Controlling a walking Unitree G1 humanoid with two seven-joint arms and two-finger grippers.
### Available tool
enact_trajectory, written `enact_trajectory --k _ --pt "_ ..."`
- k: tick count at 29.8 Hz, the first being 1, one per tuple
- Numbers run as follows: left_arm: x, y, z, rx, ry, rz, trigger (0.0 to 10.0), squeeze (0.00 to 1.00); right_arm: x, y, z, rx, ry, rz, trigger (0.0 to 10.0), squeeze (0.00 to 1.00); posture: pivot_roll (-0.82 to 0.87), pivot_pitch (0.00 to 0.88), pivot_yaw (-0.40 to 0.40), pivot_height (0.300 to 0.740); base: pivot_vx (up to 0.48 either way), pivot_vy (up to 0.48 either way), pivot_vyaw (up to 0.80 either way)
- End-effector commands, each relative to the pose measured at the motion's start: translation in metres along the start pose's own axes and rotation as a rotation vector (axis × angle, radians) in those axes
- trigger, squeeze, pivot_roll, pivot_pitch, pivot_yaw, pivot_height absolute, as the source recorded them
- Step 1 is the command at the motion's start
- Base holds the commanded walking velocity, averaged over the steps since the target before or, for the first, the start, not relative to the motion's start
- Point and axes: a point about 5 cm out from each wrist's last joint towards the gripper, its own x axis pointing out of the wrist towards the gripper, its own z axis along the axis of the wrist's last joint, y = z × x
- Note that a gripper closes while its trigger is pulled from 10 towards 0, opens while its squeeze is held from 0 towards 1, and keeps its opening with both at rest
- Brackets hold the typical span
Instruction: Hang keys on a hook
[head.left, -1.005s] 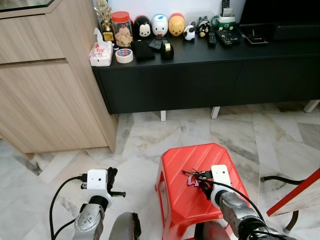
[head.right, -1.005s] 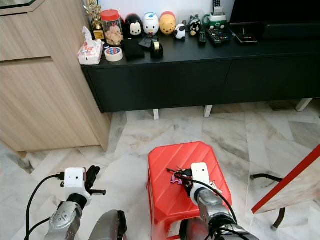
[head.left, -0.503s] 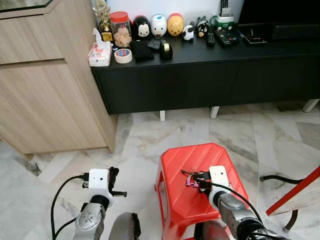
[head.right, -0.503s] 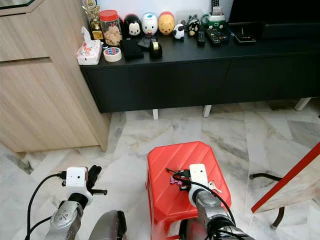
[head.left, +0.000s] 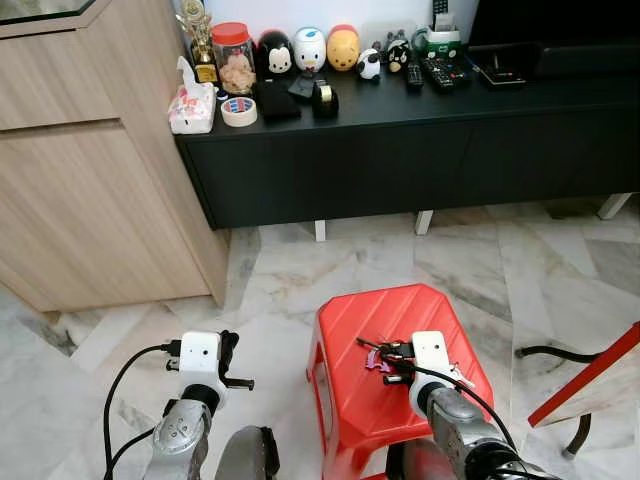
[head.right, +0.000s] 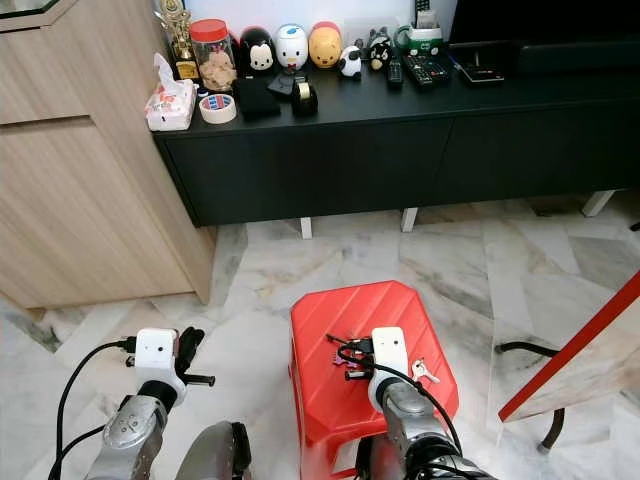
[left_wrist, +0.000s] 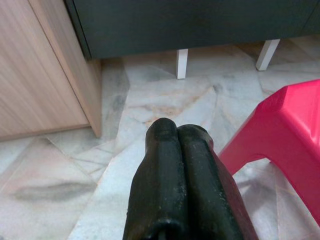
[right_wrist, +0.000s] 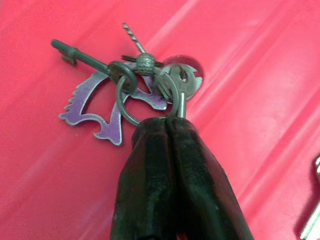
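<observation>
Your right pincer (right_wrist: 167, 125) is pressed closed over the red stool (head.left: 350, 400), near the middle of its top, and its tips pinch the bunch of keys (right_wrist: 135, 85). The wrist view shows a ring running in between the black fingers (right_wrist: 150, 170), with a purple flat charm (right_wrist: 100, 112) and a long dark key (right_wrist: 80, 55) fanned out beyond them. Whether the bunch is lifted or lies on the seat you cannot tell; the charm looks flat against the plastic. In the head views the keys are a small dark tangle, partly covered by the wrist camera. A single silver key (head.right: 422, 372) lies apart toward the stool's right edge, cut off at the frame edge in the wrist view.

Your left pincer (left_wrist: 177, 135) is closed on nothing, hanging over the marble floor (head.left: 270, 290) left of the stool.

No hook can be made out.
</observation>
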Motion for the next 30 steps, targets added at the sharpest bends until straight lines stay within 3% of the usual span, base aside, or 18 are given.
enact_trajectory --k 1,6,8,16,21,22,23,24,25,26,30 --pt "-0.002 0.004 -0.004 0.005 0.016 0.012 10.0 0.00 -0.001 0.002 -0.004 0.014 0.000 0.008 0.0 0.00 0.05 0.094 0.007 0.613 0.000 0.000 0.00" --pt "-0.001 0.004 -0.004 0.003 0.017 0.014 10.0 0.00 -0.003 -0.001 -0.006 0.040 -0.033 -0.006 0.0 0.00 0.05 0.090 0.004 0.613 0.000 0.000 0.00" --pt "0.000 0.004 -0.004 0.004 0.019 0.017 10.0 0.00 -0.004 -0.004 0.002 0.066 -0.113 0.001 0.0 0.00 0.04 0.086 0.002 0.613 0.000 0.000 0.00" --pt "0.001 0.005 -0.005 0.004 0.021 0.019 10.0 0.00 -0.010 -0.007 0.010 0.089 -0.256 0.016 0.0 0.00 0.03 0.079 0.000 0.613 0.000 0.000 0.00" --pt "0.002 0.003 -0.005 0.002 0.022 0.016 10.0 0.00 -0.012 -0.007 0.002 0.065 -0.248 0.020 0.0 0.00 0.02 0.077 0.000 0.613 0.000 0.000 0.00" --pt "0.002 0.002 -0.005 0.001 0.022 0.015 10.0 0.00 -0.012 -0.007 -0.001 0.059 -0.229 0.016 0.7 0.00 0.02 0.075 -0.001 0.613 0.000 0.000 0.00" --pt "0.003 0.002 -0.005 0.000 0.022 0.014 10.0 0.00 -0.012 -0.008 -0.005 0.047 -0.198 0.004 8.4 0.00 0.02 0.074 -0.001 0.613 0.000 0.000 0.00" --pt "0.003 0.001 -0.005 0.000 0.021 0.013 10.0 0.00 -0.012 -0.010 -0.007 0.044 -0.178 -0.005 10.0 0.00 0.02 0.074 -0.001 0.613 0.000 0.000 0.00" --pt "0.004 0.001 -0.004 0.000 0.021 0.012 10.0 0.00 -0.012 -0.011 -0.009 0.045 -0.160 -0.011 10.0 0.00 0.02 0.074 -0.003 0.613 0.000 0.000 0.00" --pt "0.004 0.000 -0.004 -0.001 0.019 0.012 10.0 0.00 -0.011 -0.012 -0.011 0.046 -0.139 -0.017 10.0 1.00 0.02 0.073 -0.004 0.613 0.000 0.000 0.00" --pt "0.005 0.000 -0.004 -0.003 0.016 0.014 10.0 0.00 -0.010 -0.016 -0.010 0.024 -0.113 -0.017 10.0 1.00 0.02 0.073 -0.006 0.613 0.000 0.000 0.00"
